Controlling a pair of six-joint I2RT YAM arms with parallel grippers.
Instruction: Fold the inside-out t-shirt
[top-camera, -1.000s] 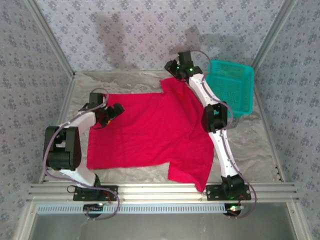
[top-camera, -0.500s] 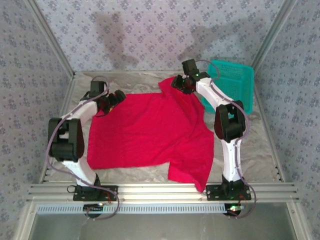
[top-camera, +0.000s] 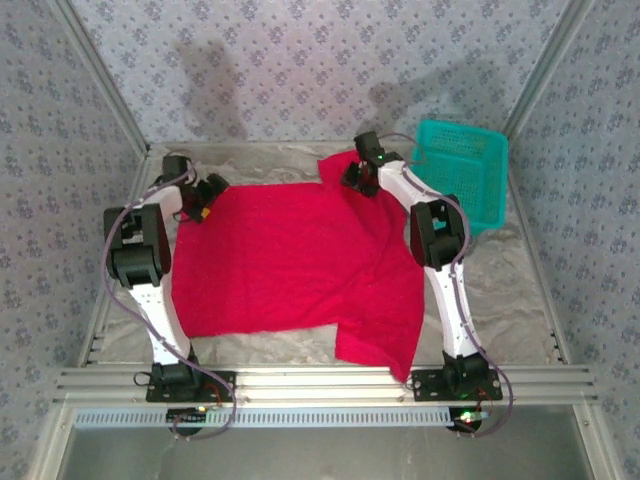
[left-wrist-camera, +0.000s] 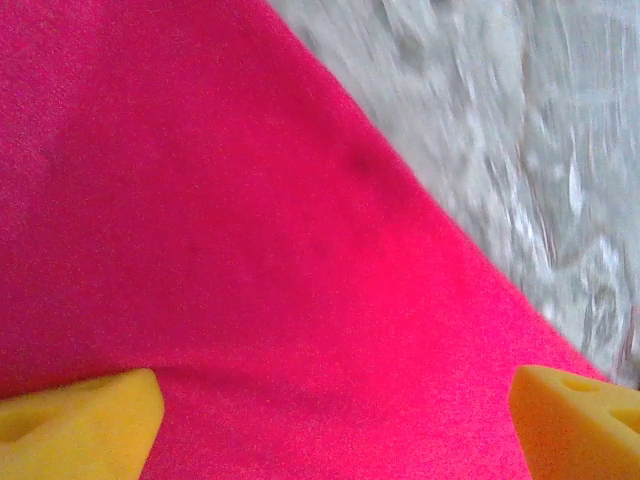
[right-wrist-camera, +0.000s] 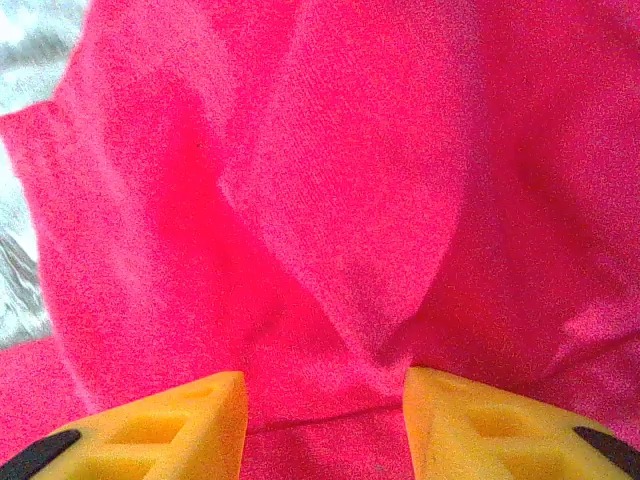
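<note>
1. Now, my left claw (top-camera: 206, 193) hangs over the far-left corner of the inside-out t-shirt (top-camera: 300, 260). Its jaws are spread wide and hold nothing. In my left wrist view the hem edge runs slantwise between the two yellow fingers (left-wrist-camera: 75, 415), so I judge it is lined up to take that corner.
2. My right claw (top-camera: 355, 176) sits at the far-right end of the shirt, by the sleeve. Its jaws stand about half apart, with a ridge of red cloth rising between the fingers (right-wrist-camera: 150, 420). I cannot tell whether they truly pinch it.
3. Both claws are at the far edge, I think, so that edge can be drawn toward me for a first fold.
4. The shirt lies spread mostly flat on the counter (top-camera: 510, 290), between my two arms, with the near-right sleeve reaching toward the right base.
5. Count: one shirt, one teal basket (top-camera: 490, 205) standing at the far right corner, apart from the cloth, and two claws.
</note>
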